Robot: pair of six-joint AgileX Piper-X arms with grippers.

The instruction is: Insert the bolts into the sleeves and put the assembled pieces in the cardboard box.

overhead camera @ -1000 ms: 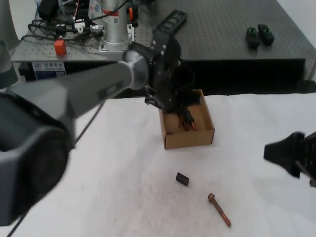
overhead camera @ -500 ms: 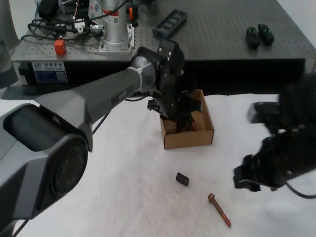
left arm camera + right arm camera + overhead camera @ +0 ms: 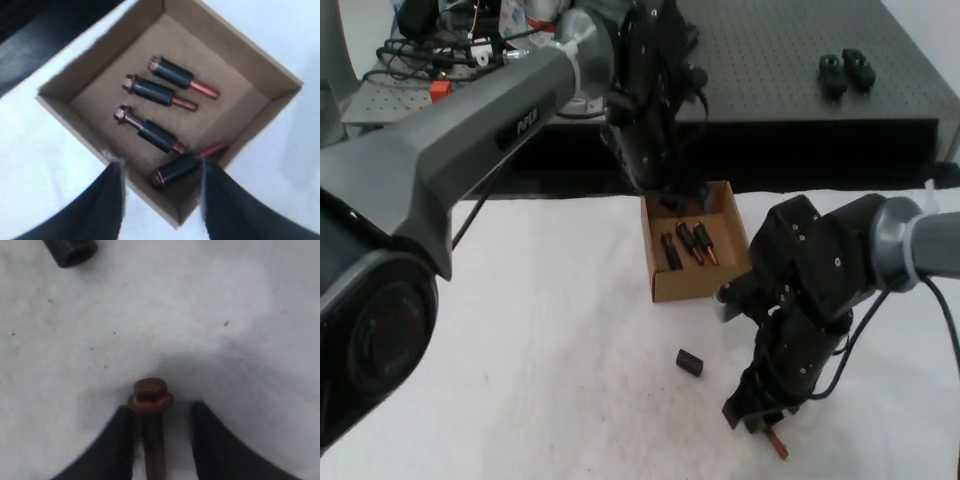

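Observation:
The cardboard box (image 3: 698, 282) sits mid-bench and holds several bolts fitted into black sleeves (image 3: 159, 92). My left gripper (image 3: 161, 200) hangs open above the box (image 3: 240, 55), at its back edge in the high view (image 3: 665, 180), with nothing between its fingers. A loose copper bolt (image 3: 150, 412) lies on the white cloth near the front. My right gripper (image 3: 162, 450) is open and low over it, one finger on each side of the shank, head pointing away. In the high view only the bolt's tip (image 3: 778, 444) pokes out below this gripper (image 3: 758, 418). A loose black sleeve (image 3: 689, 362) lies left of it (image 3: 70, 250).
Behind the white cloth stands a dark perforated bench (image 3: 790, 60) with cables, a metal post and two black-green parts (image 3: 845, 72). White cloth stretches left and in front of the box.
My left arm has lifted up and back from inside the box, leaving the assembled pieces there. My right arm has come in from the right edge and dropped down over the loose bolt.

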